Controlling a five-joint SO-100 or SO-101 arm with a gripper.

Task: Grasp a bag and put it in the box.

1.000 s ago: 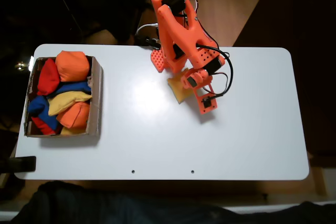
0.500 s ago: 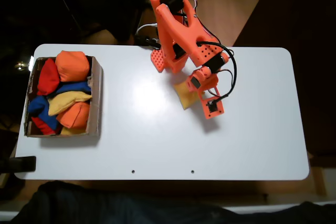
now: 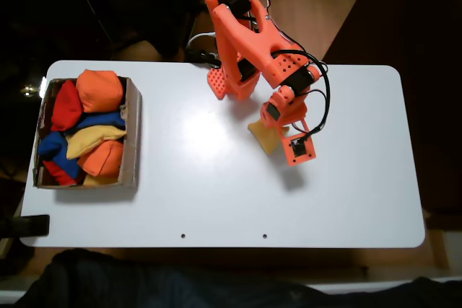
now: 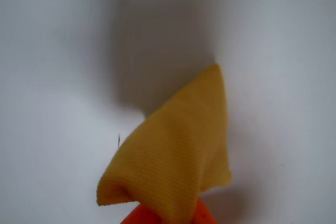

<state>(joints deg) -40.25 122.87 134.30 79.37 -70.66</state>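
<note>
In the fixed view the orange arm reaches over the right half of the white table (image 3: 216, 192). Its gripper (image 3: 273, 133) is shut on the golden-yellow bag (image 3: 260, 137), which pokes out to the left of the fingers. The wrist view shows the bag (image 4: 173, 150) pinched at its lower end between the orange fingertips (image 4: 135, 217), its free corner pointing up and its shadow falling on the table behind it. The brown cardboard box (image 3: 133, 128) sits at the table's left edge, far from the gripper.
Several beanbags fill the box: orange (image 3: 99, 89), red (image 3: 66, 104), blue (image 3: 108, 119), another yellow one (image 3: 94, 138) and a second orange one (image 3: 105, 156). The arm's base (image 3: 220, 81) stands at the table's far edge. Dark surroundings border the table.
The gripper, shut on the yellow bag, has swung right and toward the near edge of the table in the fixed view. The box and its beanbags have not moved.
</note>
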